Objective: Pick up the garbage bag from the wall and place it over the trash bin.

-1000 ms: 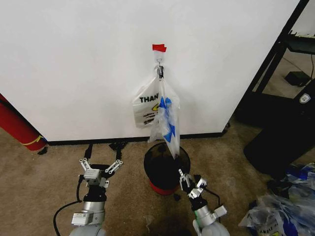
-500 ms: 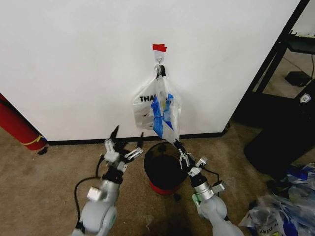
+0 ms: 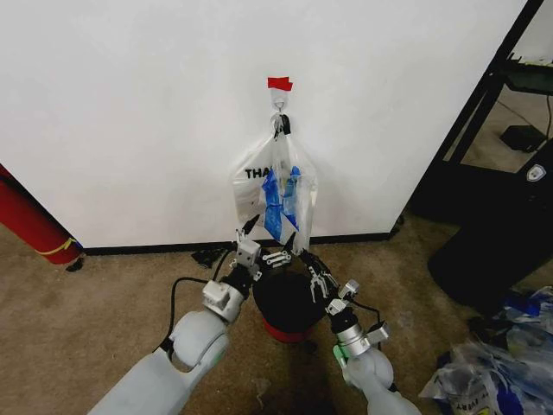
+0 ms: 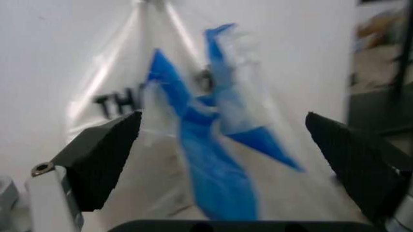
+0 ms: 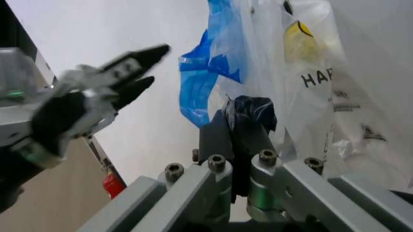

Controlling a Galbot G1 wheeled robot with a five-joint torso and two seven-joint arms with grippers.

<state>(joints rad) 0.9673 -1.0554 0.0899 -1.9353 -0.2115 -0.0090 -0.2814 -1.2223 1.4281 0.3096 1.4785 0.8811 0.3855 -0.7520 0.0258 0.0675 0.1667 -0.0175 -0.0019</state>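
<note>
Far left in the head view, a red cylinder (image 3: 30,220) leans at the wall (image 3: 130,104), cut off by the frame edge. Beige carpet (image 3: 78,320) covers the floor, black baseboard along the wall.

Left pincer (image 3: 263,245) is raised over the bin (image 3: 285,303), jaws spread wide, just below the bag (image 3: 283,194). In the left wrist view the two dark fingers (image 4: 103,154) sit well apart with the blurred bag (image 4: 206,159) between and beyond them; touching or not, cannot tell.

The bag hangs from a hook (image 3: 280,112) under red tape (image 3: 279,84), in front of a second white bag (image 3: 255,186) whose lettering is partly covered. Bin stands on the carpet below the bags; its back rim and sides are partly hidden by both arms.

Right pincer (image 3: 315,275) is over the bin's right rim. In the right wrist view its fingers (image 5: 223,137) are pressed together on a dark blue wad, seemingly a fold of the bag (image 5: 213,72); hard to confirm.

Right side: black stand (image 3: 492,95), a dark box-like object (image 3: 510,233), crumpled plastic bags (image 3: 492,372) on the floor, cropped at the edge.
</note>
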